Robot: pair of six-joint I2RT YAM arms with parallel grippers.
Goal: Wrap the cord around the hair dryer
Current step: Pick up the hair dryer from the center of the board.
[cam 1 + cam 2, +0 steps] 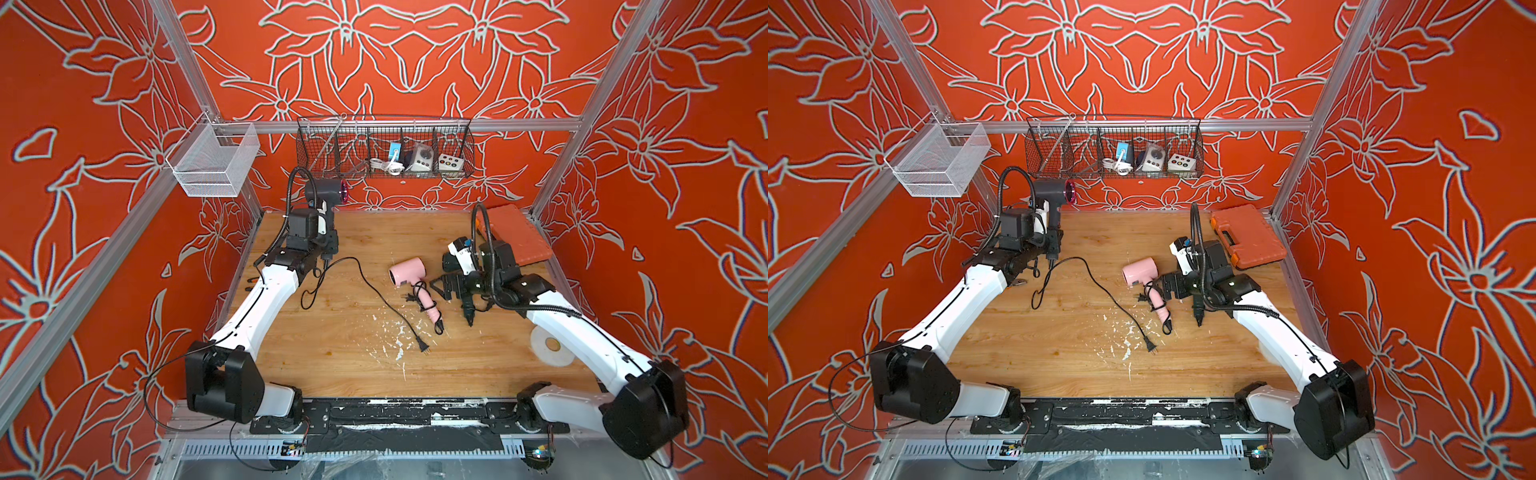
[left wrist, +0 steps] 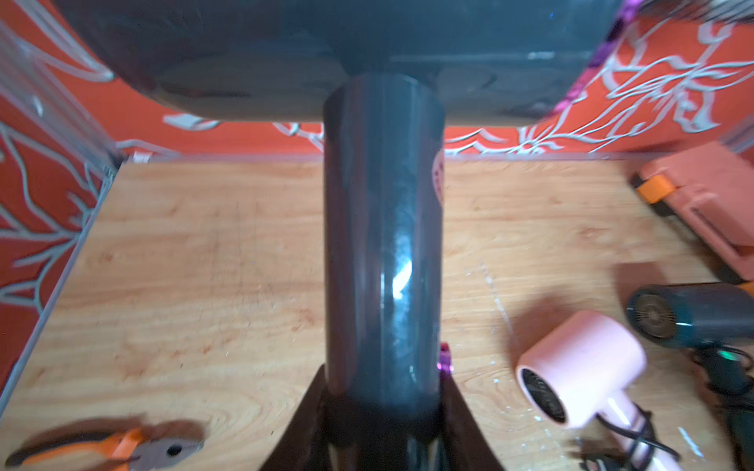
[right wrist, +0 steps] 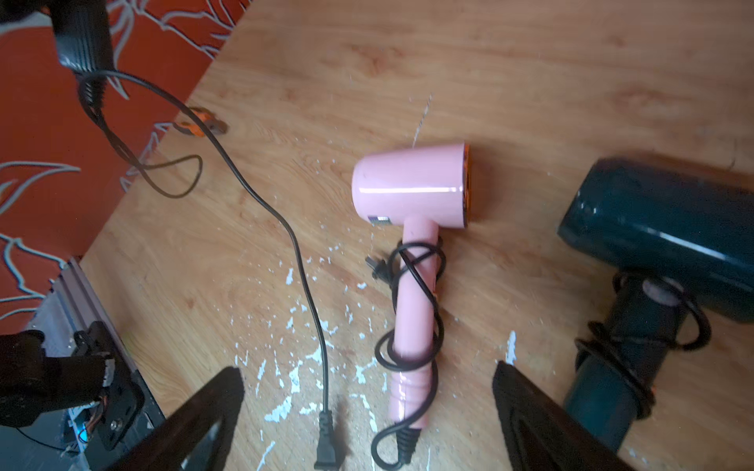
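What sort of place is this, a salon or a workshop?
Probably a robot test booth, not a salon: a left arm and right arm mounted at a wooden table, an aluminium frame with red flowered walls, and a dark hair dryer as prop.

We see a matt wood-grain tabletop [image 1: 332, 353] flecked white, smooth glossy plastic on the pink hair dryer [image 3: 408, 187] and the dark hair dryer [image 2: 383, 244], a matt black cord [image 3: 302, 261], a metal-wire basket [image 1: 316, 149].
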